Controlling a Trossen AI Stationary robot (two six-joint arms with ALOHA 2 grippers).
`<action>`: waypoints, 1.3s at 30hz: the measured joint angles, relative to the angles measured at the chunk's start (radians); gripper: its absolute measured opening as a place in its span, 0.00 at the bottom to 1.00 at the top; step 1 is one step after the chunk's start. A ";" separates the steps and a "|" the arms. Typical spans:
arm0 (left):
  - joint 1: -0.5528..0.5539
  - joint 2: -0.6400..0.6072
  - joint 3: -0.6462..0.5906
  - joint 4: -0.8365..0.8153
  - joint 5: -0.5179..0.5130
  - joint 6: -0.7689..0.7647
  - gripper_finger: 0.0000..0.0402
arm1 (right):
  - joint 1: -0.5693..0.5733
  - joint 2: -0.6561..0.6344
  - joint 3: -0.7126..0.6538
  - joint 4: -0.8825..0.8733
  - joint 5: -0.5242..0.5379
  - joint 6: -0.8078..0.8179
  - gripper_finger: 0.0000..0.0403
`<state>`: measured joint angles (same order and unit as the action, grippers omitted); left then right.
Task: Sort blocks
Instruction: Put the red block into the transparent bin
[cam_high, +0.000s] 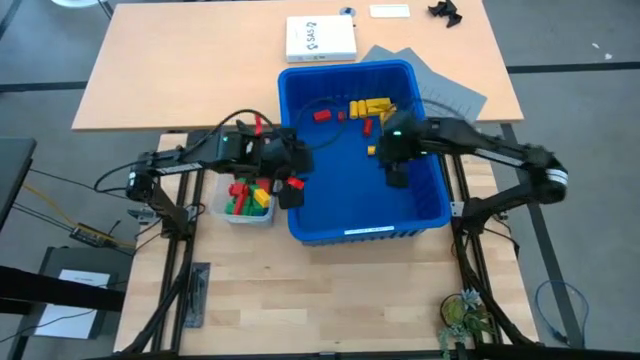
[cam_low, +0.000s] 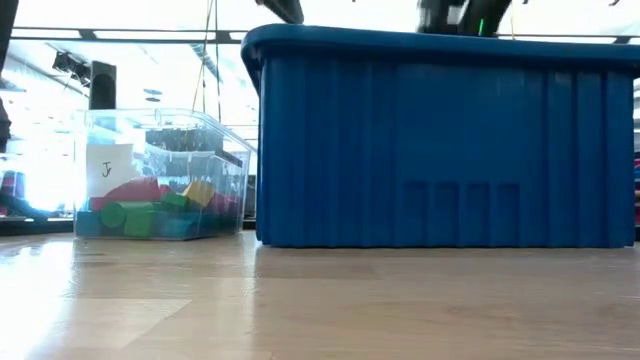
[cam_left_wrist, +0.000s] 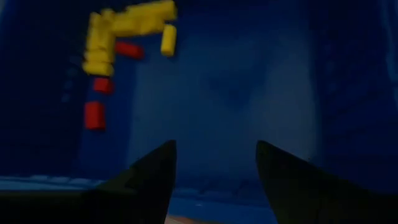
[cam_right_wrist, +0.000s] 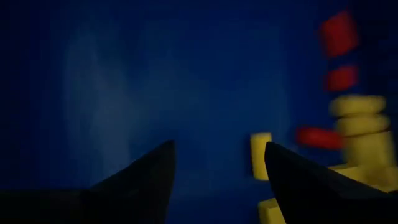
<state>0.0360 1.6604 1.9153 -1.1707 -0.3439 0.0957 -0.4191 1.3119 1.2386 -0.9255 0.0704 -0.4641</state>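
Note:
The blocks lie in two places. Yellow and red ones (cam_high: 370, 107) are clustered on the floor at the far end of the large blue bin (cam_high: 420, 205), and one small yellow block (cam_high: 371, 150) sits apart nearer the middle. Red, green and yellow ones (cam_high: 248, 197) fill the small clear tub (cam_low: 160, 175) left of the bin. My left gripper (cam_high: 291, 190) hovers open over the bin's left wall, looking in at the cluster (cam_left_wrist: 118, 34). My right gripper (cam_high: 397, 175) hangs open inside the bin, above its floor, with a yellow block (cam_right_wrist: 260, 155) beyond its fingertips.
The bin's tall walls (cam_low: 450, 150) ring the right gripper. A white box (cam_high: 320, 40), grey sheets (cam_high: 445, 88) and a small black object (cam_high: 445, 12) lie on the far table. Bare wooden tabletop (cam_high: 330, 290) stretches in front of the bin.

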 joint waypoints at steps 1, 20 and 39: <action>0.010 0.000 -0.018 0.005 0.020 0.003 0.57 | -0.028 0.033 -0.036 0.020 -0.007 -0.041 0.59; 0.041 -0.027 -0.115 0.001 0.069 -0.025 0.57 | -0.136 0.399 -0.187 0.204 -0.158 -0.098 0.57; 0.042 -0.030 -0.115 0.030 0.064 -0.059 0.57 | -0.418 0.383 -0.029 0.471 -0.008 0.503 0.57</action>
<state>0.0784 1.6302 1.8004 -1.1404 -0.2800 0.0362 -0.8372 1.6950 1.2098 -0.4543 0.0625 0.0389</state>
